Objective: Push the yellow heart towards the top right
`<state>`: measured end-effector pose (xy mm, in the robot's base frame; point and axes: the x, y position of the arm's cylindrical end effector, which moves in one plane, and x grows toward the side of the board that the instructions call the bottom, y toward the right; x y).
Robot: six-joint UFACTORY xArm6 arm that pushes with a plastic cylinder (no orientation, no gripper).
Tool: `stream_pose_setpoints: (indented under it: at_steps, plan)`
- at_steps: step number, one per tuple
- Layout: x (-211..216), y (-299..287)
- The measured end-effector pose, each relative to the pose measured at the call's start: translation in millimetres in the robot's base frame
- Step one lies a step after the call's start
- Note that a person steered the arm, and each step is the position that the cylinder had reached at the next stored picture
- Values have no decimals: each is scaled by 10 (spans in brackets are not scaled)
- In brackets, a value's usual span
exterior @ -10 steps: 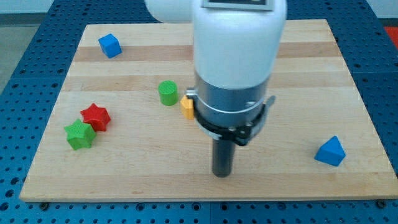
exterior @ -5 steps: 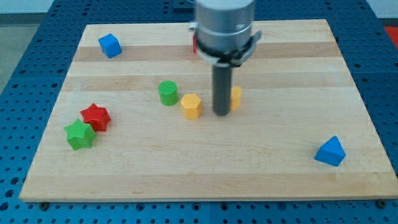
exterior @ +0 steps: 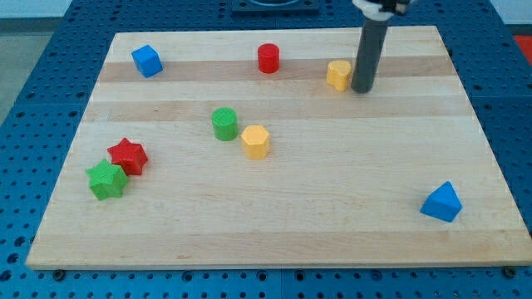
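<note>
Camera view: my tip (exterior: 362,90) touches the yellow heart (exterior: 337,75), red cylinder (exterior: 268,58) leftward; no jaws visible.

Pale striped wooden board (exterior: 399,149); blocks blue, red, yellow, green; my tip (exterior: 362,89) looks dark grey, perhaps black.

My tip (exterior: 362,90) stands upright, rod rising out the view's top.

Red star (exterior: 128,155) touches green star (exterior: 105,180); green cylinder (exterior: 224,124) beside yellow hexagon (exterior: 256,141).
</note>
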<state>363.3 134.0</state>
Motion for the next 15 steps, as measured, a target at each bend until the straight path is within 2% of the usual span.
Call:
stream_pose_setpoints:
  at_steps: [1, 2, 4, 5, 6, 7, 10, 12, 13, 15]
  plan:
    - [281, -277]
    - [281, -429]
    - [-238, -603]
    - [-346, -398]
    - [-396, 138]
    - [-439, 329]
    - [-340, -233]
    - [-861, -179]
    - [-861, -171]
    - [-861, 396]
